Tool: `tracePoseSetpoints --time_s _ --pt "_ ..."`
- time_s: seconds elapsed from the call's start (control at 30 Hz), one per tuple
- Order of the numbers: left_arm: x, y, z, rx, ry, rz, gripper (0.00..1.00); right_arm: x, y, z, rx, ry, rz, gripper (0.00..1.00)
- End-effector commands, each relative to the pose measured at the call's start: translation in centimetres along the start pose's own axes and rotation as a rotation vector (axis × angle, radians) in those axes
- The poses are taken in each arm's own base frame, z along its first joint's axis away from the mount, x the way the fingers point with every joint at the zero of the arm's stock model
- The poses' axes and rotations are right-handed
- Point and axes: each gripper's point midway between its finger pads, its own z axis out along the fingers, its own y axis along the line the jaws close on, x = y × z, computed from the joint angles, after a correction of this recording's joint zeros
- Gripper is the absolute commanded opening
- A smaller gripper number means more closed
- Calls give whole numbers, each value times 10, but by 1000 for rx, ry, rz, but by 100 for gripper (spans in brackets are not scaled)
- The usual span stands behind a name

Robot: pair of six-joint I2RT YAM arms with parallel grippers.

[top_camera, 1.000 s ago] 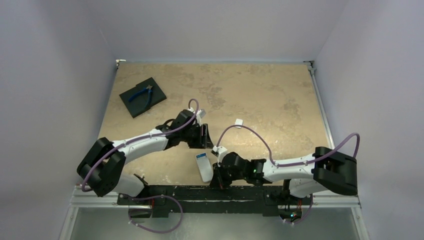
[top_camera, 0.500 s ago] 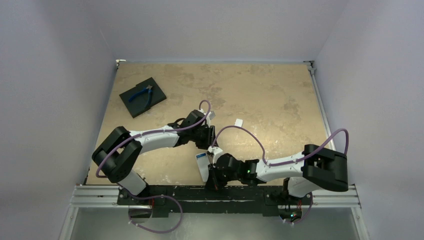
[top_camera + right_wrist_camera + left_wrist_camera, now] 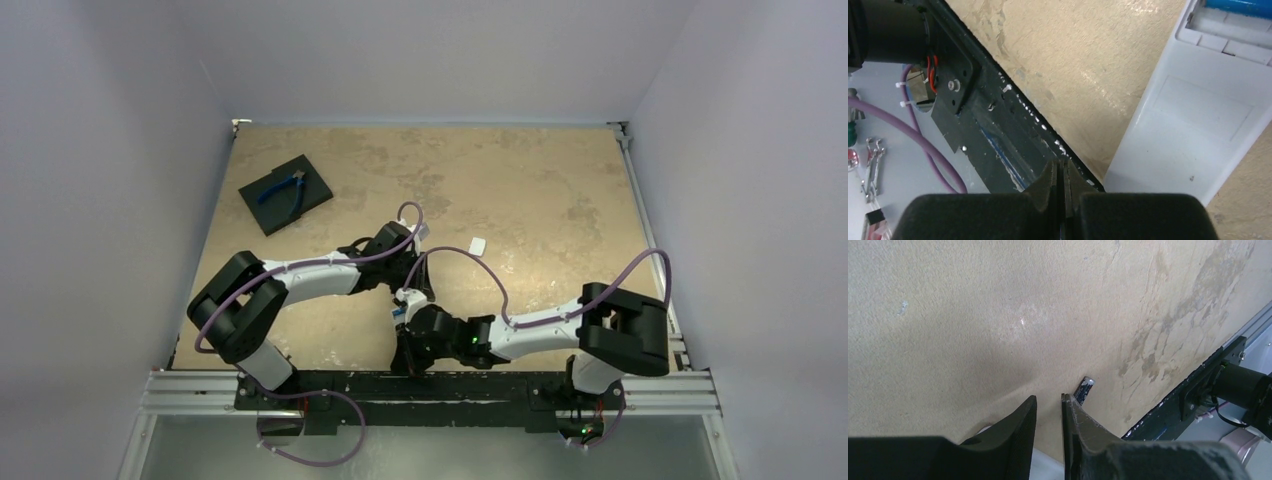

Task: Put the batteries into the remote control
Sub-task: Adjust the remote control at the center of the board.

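The left gripper [image 3: 1048, 396] is hovering with jaws slightly apart, gripping nothing. The dark battery [image 3: 1085, 389] is lying on the table [image 3: 973, 315] just beyond one fingertip. The right gripper [image 3: 1061, 162] is pressed together, with the remote [image 3: 1193, 125] lying back-up just beside it, the blue battery [image 3: 1243, 5] sitting in its bay.

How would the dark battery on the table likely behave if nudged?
The dark battery lies on its side, a slim cylinder on the table, so it would probably roll. Tiny and smooth-looking, it may slip from a pinch.
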Motion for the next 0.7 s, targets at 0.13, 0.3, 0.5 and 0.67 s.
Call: tracePoseSetpoints --time_s 0.13,0.3,0.5,0.67 --pt "-2 8 0 -38 -20 46 23 -20 -13 7 147 -64 -19 0" --pt "2 12 -1 -45 -11 49 22 -24 -30 2 248 -80 -28 0" --pt "8 18 -4 -65 -2 51 21 -25 -44 -5 329 -87 -40 0" --pt "12 22 -7 -81 1 51 21 -25 -54 -9 380 -90 -50 0"
